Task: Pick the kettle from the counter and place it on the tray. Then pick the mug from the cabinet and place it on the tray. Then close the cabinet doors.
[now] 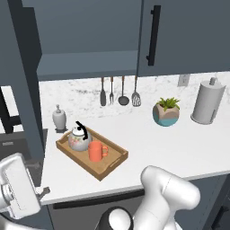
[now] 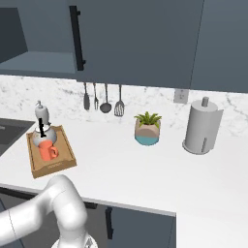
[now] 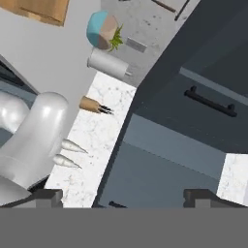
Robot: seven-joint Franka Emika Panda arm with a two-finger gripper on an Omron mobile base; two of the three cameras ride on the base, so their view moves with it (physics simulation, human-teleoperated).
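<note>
The gripper (image 3: 123, 197) was spread wide and held nothing. The kettle (image 1: 79, 138) and mug (image 1: 96, 151) stood touching on the tray (image 1: 109, 168), near the counter's (image 1: 179, 148) front-left edge; the right half lay open.

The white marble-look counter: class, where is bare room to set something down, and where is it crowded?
The white marble-look counter lies bare between the light-brown wooden tray and the potted plant in a teal-and-tan bowl, and along its front edge. It is crowded on the tray, where the round white kettle and orange mug sit close together, with the slim grey-white dispenser just behind.
</note>
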